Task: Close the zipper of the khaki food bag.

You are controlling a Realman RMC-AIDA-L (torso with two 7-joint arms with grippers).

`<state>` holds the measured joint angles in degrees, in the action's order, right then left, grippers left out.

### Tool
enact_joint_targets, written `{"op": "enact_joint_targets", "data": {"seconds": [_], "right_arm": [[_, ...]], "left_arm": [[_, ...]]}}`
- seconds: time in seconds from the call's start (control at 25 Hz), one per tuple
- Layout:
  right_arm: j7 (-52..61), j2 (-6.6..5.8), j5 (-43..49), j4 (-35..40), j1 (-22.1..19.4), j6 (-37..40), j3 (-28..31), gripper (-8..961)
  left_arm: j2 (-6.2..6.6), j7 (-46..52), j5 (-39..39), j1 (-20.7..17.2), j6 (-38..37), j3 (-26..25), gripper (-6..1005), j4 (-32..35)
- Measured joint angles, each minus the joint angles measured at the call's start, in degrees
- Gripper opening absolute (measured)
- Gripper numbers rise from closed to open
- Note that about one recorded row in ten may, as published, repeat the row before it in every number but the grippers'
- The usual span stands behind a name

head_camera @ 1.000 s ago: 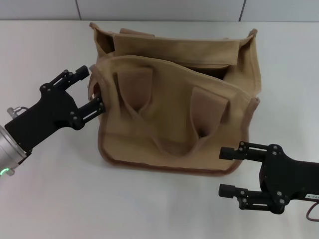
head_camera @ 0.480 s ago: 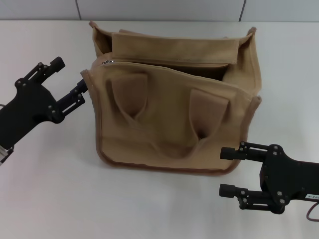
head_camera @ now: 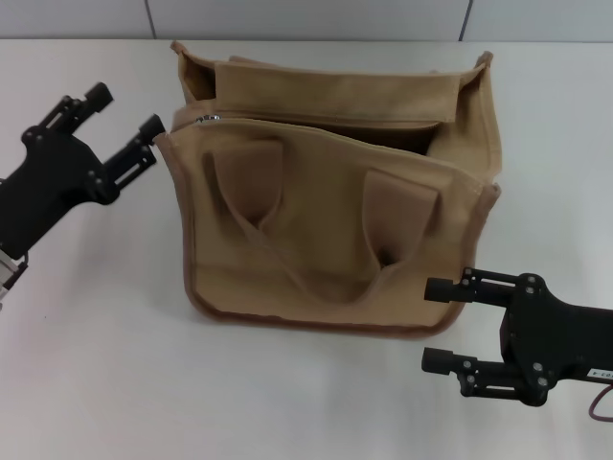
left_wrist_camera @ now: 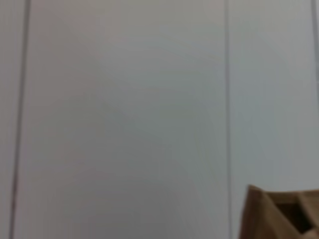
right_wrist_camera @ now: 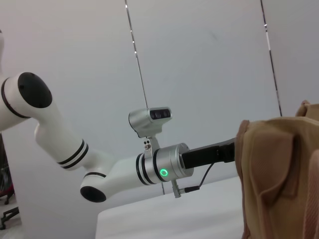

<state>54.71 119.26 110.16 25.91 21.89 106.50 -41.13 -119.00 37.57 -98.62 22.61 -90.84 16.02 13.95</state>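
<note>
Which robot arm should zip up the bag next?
Probably the left. Its open claw hangs just beside the bag corner where the silver slider sits. The right claw, also open, is down by the bag's bottom corner, far from the zipper.

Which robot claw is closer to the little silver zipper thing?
The left gripper, open beside the khaki food bag's corner where the silver slider sits. The right gripper waits low by the opposite bottom corner.
</note>
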Motion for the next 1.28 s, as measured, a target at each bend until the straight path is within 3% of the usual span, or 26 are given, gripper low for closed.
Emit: {"op": "enact_joint_targets", "data": {"seconds": [0.36, 0.52, 0.6, 0.68, 1.28], "right_arm": [[0.0, 0.0, 0.0, -0.1, -0.1, -0.1, 0.4, 711], [0.0, 0.0, 0.0, -0.1, -0.1, -0.3, 1.2, 711], [0.0, 0.0, 0.0, -0.1, -0.1, -0.5, 1.4, 711], [0.0, 0.0, 0.0, -0.1, -0.1, -0.8, 1.5, 712], [0.0, 0.01, 0.0, -0.1, -0.3, -0.9, 1.5, 712]], "left_arm": [[0.03, 0.0, 3.2, 0.0, 2.1, 0.4, 754, -1.1], [0.26, 0.0, 2.2, -0.8, 1.6, 4.4, 753, -0.3], [0.44, 0.5, 2.0, -2.6, 0.1, 10.8, 753, 2.6], [0.4, 0.6, 2.1, -2.9, -0.4, 12.0, 752, 3.3], [-0.13, 0.2, 9.7, 0.2, 4.4, 10.8, 749, -0.7]]}}
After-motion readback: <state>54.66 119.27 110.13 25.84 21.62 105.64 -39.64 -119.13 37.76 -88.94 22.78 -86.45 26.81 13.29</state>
